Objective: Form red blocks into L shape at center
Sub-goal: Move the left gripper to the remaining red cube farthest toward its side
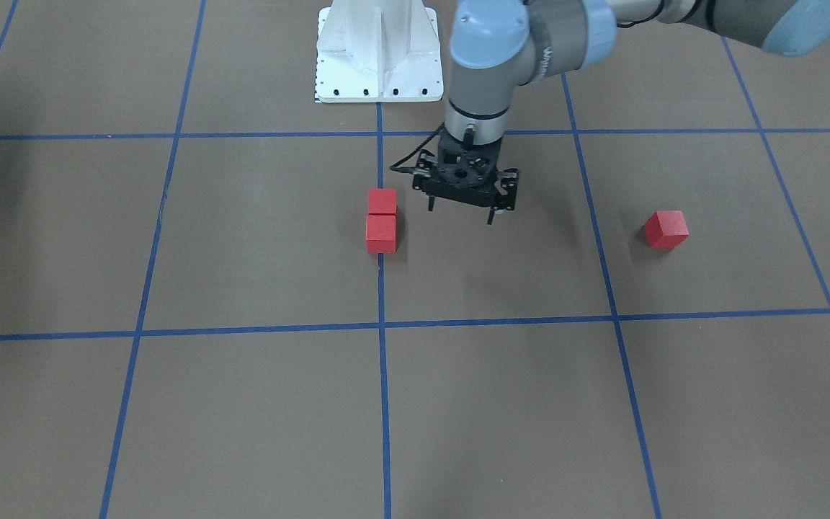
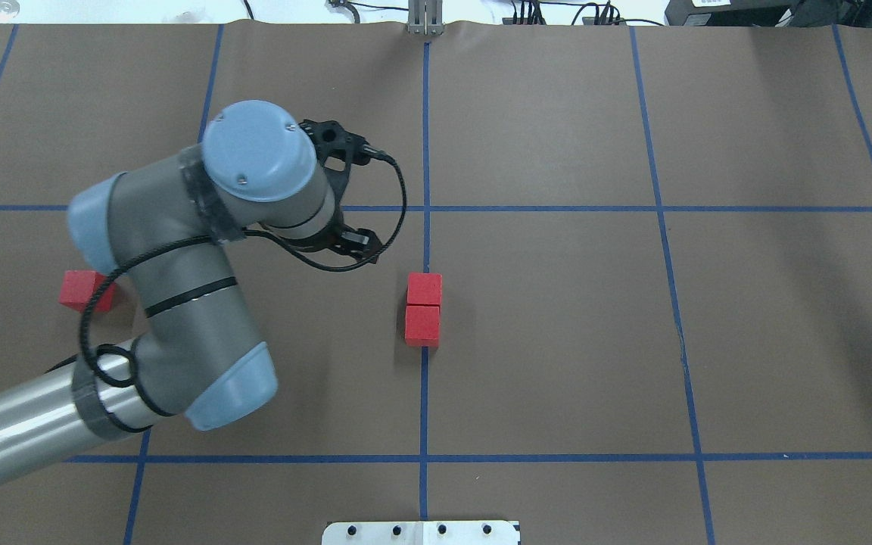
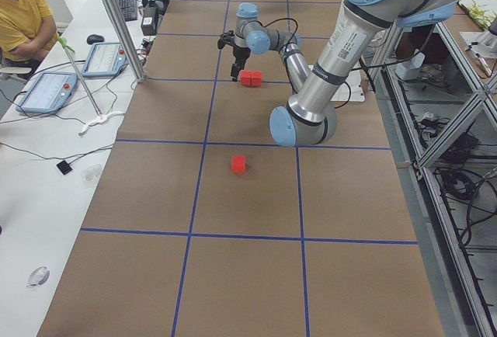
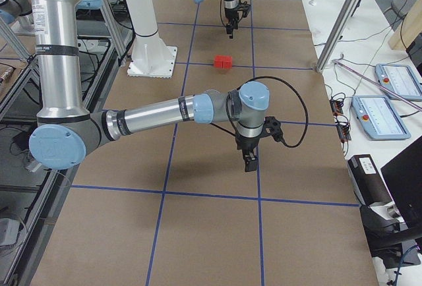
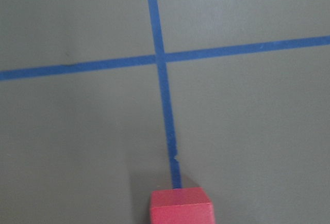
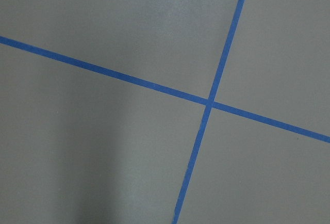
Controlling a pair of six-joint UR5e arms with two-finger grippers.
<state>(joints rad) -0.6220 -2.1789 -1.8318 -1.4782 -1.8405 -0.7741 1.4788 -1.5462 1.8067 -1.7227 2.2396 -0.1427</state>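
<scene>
Work stands like this: my left pincer (image 1: pixel 460 215) hangs point-down above bare brown floor, its two fingers (image 1: pixel 491 214) spread wide with nothing between them. It hovers near the pair of red blocks at the center (image 1: pixel 415 285), off to my left of them, and touches neither.

That pair sits on the vertical blue tape line (image 1: pixel 382 375). The first red block (image 1: pixel 382 201) is the one nearer my base (image 1: pixel 377 50). The second red block (image 1: pixel 380 233) lies just beyond it, the two pressed face to face in a short row along the line. My left wrist camera sees only one of them, low in its picture, with the tape running out from under it to a crossing of two lines.

The third red block (image 1: pixel 666 229) lies alone, well apart on my left side, beyond the next tape line, turned a little askew to the tape. From overhead it is partly hidden behind my left arm (image 2: pixel 179 303). The row of two has no foot, so no L is formed yet.

My right pincer (image 4: pixel 249 165) shows only from the table's end, hanging point-down over floor well away from the pair. From there I cannot tell whether its fingers are apart or together. Its wrist camera shows only brown floor and a crossing of blue tape
</scene>
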